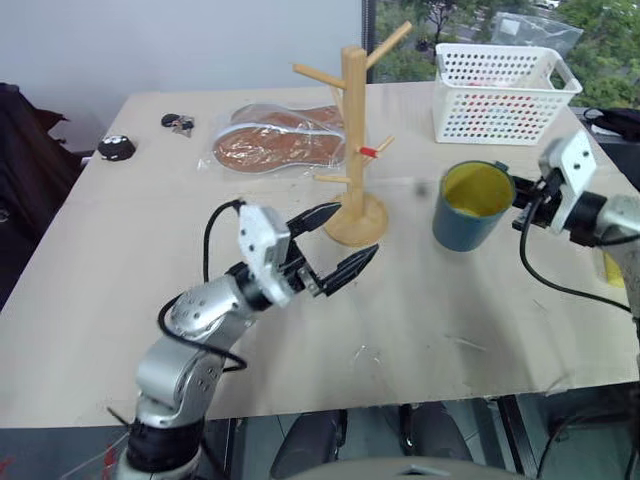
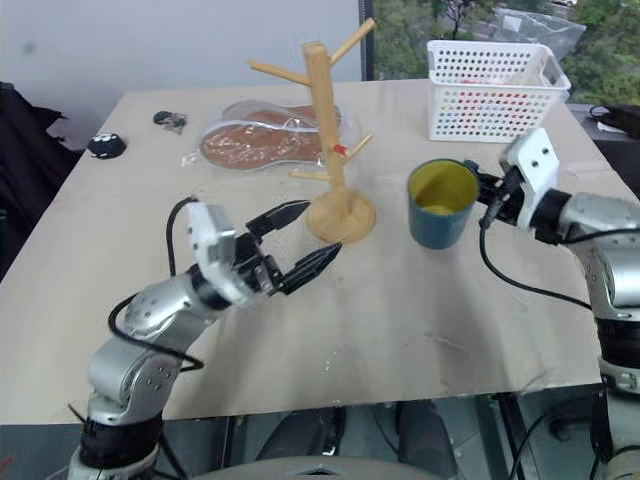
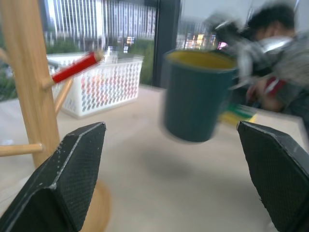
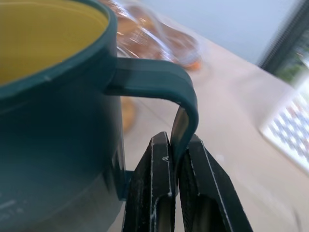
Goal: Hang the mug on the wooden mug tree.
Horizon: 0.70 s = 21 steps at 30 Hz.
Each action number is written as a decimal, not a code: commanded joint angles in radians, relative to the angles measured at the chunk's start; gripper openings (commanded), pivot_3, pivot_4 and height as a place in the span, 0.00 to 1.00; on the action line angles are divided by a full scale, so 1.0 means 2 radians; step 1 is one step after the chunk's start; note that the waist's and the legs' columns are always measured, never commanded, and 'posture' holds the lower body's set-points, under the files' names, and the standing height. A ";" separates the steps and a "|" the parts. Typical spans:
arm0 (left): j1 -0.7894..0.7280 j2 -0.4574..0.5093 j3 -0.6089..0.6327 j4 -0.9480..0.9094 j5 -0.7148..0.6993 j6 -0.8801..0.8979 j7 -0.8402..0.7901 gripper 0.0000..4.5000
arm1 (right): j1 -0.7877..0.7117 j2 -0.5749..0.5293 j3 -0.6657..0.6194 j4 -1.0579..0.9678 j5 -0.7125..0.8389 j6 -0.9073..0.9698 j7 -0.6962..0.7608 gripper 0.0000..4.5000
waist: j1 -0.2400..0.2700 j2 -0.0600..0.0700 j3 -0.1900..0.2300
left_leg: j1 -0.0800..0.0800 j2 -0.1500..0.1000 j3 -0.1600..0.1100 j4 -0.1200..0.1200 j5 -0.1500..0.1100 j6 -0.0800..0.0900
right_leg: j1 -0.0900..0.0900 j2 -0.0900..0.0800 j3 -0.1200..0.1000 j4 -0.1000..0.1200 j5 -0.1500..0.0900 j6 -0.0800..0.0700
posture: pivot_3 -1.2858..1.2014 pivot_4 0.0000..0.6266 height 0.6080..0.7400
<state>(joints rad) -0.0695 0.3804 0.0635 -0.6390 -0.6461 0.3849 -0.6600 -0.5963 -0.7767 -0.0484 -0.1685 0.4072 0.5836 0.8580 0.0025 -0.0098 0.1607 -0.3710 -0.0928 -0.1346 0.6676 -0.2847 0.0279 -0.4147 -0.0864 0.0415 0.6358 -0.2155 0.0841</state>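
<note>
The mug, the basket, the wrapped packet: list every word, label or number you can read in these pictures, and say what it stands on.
No text can be read.
The mug: no lettering legible on the side that shows.
The white basket: coloured contents, too small to read.
The clear packet: no label readable.
The wooden mug tree: red band, no writing.

Pale wood-topped table (image 1: 120,300), surface scuffed, front edge chipped in places. Plain white wall (image 1: 180,40) behind it. Dark window frame (image 1: 367,25) at the wall's right end; window (image 1: 600,30) shows green trees outside (tall buildings also visible through the glass in the left wrist view). Even daylight, soft shadows.
</note>
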 commanded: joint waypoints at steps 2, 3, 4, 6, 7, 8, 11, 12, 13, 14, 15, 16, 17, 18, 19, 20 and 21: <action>0.015 0.000 0.048 -0.004 -0.050 -0.022 -0.010 1.00 | -0.073 -0.005 0.031 -0.049 0.004 0.080 -0.014 0.01 | 0.007 0.000 0.000 | 0.000 0.000 0.000 0.000 0.000 0.000 | 0.000 0.000 0.000 -0.001 0.000 0.000 | 0.52 0.24 1.00; 0.019 0.001 0.053 -0.001 -0.055 -0.024 -0.012 1.00 | -0.085 -0.007 0.040 -0.058 0.002 0.097 -0.019 0.01 | 0.007 0.000 0.000 | -0.001 0.000 0.000 0.000 0.000 0.000 | 0.000 0.000 -0.001 -0.001 0.000 0.000 | 0.52 0.24 1.00; 0.024 0.003 0.057 0.003 -0.055 -0.028 -0.018 1.00 | -0.099 -0.007 0.051 -0.069 0.002 0.120 -0.022 0.01 | 0.007 0.000 0.000 | -0.001 0.000 0.000 0.000 0.000 0.000 | 0.000 0.000 -0.001 -0.001 0.000 0.000 | 0.52 0.24 1.00; 0.028 0.007 0.066 0.015 -0.059 -0.035 -0.026 1.00 | -0.129 -0.004 0.061 -0.095 0.017 0.177 -0.028 0.01 | 0.006 0.000 0.000 | -0.003 0.000 -0.001 0.000 0.000 0.000 | -0.001 0.000 -0.002 -0.002 0.000 0.000 | 0.52 0.24 1.00; 0.029 0.008 0.071 0.021 -0.062 -0.037 -0.031 1.00 | -0.146 -0.008 0.072 -0.107 0.018 0.210 -0.033 0.01 | 0.006 0.000 0.000 | -0.004 0.000 -0.001 0.000 0.000 0.000 | -0.003 0.000 -0.002 -0.002 0.000 -0.001 | 0.52 0.24 1.00; 0.028 0.009 0.073 0.027 -0.064 -0.040 -0.035 1.00 | -0.162 -0.015 0.087 -0.114 0.014 0.236 -0.034 0.01 | 0.006 0.000 0.000 | -0.005 0.000 -0.001 0.000 0.000 0.000 | -0.004 0.000 -0.002 -0.002 0.001 -0.001 | 0.52 0.24 1.00; 0.021 0.008 0.072 0.045 -0.059 -0.051 -0.047 1.00 | -0.204 -0.019 0.112 -0.121 0.017 0.299 -0.039 0.01 | 0.006 0.000 0.000 | -0.007 0.000 -0.001 0.000 0.000 0.000 | -0.006 0.000 -0.002 -0.002 0.001 -0.001 | 0.52 0.24 1.00; 0.019 0.008 0.071 0.050 -0.058 -0.054 -0.050 1.00 | -0.217 -0.015 0.116 -0.117 0.019 0.318 -0.044 0.01 | 0.006 0.000 0.000 | -0.007 0.000 -0.001 0.000 0.000 0.000 | -0.006 0.000 -0.002 -0.002 0.001 -0.001 | 0.52 0.24 1.00; 0.016 0.006 0.070 0.057 -0.055 -0.060 -0.053 1.00 | -0.232 -0.013 0.126 -0.117 0.018 0.330 -0.045 0.01 | 0.006 0.000 0.000 | -0.007 0.000 -0.001 0.000 0.000 0.000 | -0.007 0.000 -0.002 -0.002 0.001 -0.001 | 0.52 0.24 1.00; 0.014 0.005 0.069 0.063 -0.053 -0.065 -0.056 1.00 | -0.244 -0.009 0.132 -0.117 0.018 0.340 -0.046 0.01 | 0.006 0.000 0.000 | -0.008 0.000 -0.001 0.000 0.000 0.000 | -0.007 0.000 -0.002 -0.002 0.001 -0.001 | 0.52 0.24 1.00; 0.011 0.003 0.067 0.068 -0.050 -0.070 -0.059 1.00 | -0.257 -0.005 0.139 -0.114 0.017 0.353 -0.051 0.01 | 0.005 0.000 0.000 | -0.008 0.000 -0.001 0.000 0.000 0.000 | -0.007 0.000 -0.001 -0.002 0.001 -0.001 | 0.52 0.24 1.00; 0.010 0.002 0.066 0.072 -0.048 -0.074 -0.060 1.00 | -0.270 -0.002 0.146 -0.110 0.015 0.364 -0.055 0.01 | 0.005 0.000 0.000 | -0.008 0.000 -0.001 0.000 0.000 0.000 | -0.007 0.000 -0.001 -0.002 0.001 -0.001 | 0.52 0.24 1.00; 0.011 0.000 0.064 0.074 -0.048 -0.078 -0.063 1.00 | -0.288 0.006 0.152 -0.108 0.016 0.383 -0.059 0.01 | 0.005 0.000 0.000 | -0.008 0.000 -0.001 0.000 0.000 0.000 | -0.007 0.000 -0.001 -0.002 0.001 -0.001 | 0.52 0.24 1.00; 0.011 -0.001 0.062 0.075 -0.047 -0.082 -0.064 1.00 | -0.302 0.010 0.156 -0.107 0.018 0.395 -0.061 0.01 | 0.003 0.000 0.000 | -0.008 0.000 -0.001 0.000 0.000 0.000 | -0.007 0.000 -0.001 -0.002 0.001 -0.001 | 0.52 0.24 1.00; 0.011 -0.002 0.060 0.077 -0.045 -0.085 -0.065 1.00 | -0.312 0.012 0.160 -0.108 0.020 0.403 -0.061 0.01 | 0.003 0.000 0.000 | -0.008 0.000 -0.001 0.000 0.000 0.000 | -0.008 0.000 -0.001 -0.001 0.001 -0.001 | 0.52 0.24 1.00; 0.012 -0.004 0.058 0.079 -0.043 -0.088 -0.067 1.00 | -0.323 0.016 0.166 -0.111 0.022 0.415 -0.062 0.01 | 0.004 0.000 0.000 | -0.008 0.000 -0.001 0.000 0.000 0.000 | -0.008 0.000 -0.001 -0.001 0.001 -0.001 | 0.52 0.24 1.00; 0.013 -0.005 0.057 0.081 -0.041 -0.091 -0.068 1.00 | -0.332 0.020 0.171 -0.111 0.023 0.425 -0.064 0.01 | 0.004 0.000 0.000 | -0.008 0.000 -0.001 0.000 0.000 0.000 | -0.008 0.000 -0.001 -0.001 0.001 -0.001 | 0.52 0.24 1.00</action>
<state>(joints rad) -0.0425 0.3740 0.1837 -0.4725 -0.7344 0.2323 -0.7842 -1.2149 -0.7426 0.2920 -0.3700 0.4466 1.3969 0.7409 0.0107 -0.0100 0.1604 -0.3867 -0.0928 -0.1365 0.6672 -0.2846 0.0277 -0.4302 -0.0867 0.0392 0.6328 -0.2138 0.0818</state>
